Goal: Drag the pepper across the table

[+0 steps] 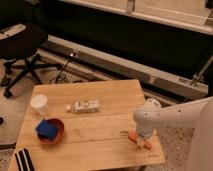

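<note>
Camera view: single elevated view of the worktop (95,127).
Hand (141,141): lowered near the right front corner, hidden under the white wrist housing; released or clenched cannot be told.
Pepper (140,142): near the right front corner, orange body showing directly beneath the hand, in contact.
Risk: pepper lies close to the right edge; an outward drag could push it off.
Risk: the slim, tapered body may roll or slip from the hand if the grip is light.
</note>
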You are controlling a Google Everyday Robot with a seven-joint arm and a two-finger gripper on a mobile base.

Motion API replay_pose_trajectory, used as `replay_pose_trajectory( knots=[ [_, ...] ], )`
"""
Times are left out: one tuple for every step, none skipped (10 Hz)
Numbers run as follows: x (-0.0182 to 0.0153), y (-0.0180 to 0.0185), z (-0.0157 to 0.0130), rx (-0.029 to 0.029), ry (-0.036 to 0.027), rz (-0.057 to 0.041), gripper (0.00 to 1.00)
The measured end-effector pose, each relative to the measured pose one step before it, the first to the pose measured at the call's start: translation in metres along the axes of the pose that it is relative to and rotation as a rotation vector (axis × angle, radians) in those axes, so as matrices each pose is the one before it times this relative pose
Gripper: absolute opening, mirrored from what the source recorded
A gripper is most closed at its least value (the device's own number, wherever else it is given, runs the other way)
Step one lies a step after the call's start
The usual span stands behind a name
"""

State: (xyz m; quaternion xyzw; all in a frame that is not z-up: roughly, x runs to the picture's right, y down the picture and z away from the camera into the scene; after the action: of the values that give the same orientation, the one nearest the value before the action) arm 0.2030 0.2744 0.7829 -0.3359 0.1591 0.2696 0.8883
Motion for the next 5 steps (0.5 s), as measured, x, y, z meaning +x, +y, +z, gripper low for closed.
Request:
replay_pose_trajectory(
  knots=[
    [0.00326,0.00058,-0.00017,-0.00067,0.00115,0.00649,0.22],
    [0.00351,0.00068,-0.00003,-0.00165,0.0006,0.00731,0.24],
    [0.00171,0.00038,-0.00004,-0.00169,-0.00097,0.00433,0.31],
    [0.00233,0.00063,0.00011,-0.00377,-0.00155,0.00552,0.44],
    [0.00076,0.00019,0.0002,-0.00101,0.00026,0.00138,0.49]
  ],
)
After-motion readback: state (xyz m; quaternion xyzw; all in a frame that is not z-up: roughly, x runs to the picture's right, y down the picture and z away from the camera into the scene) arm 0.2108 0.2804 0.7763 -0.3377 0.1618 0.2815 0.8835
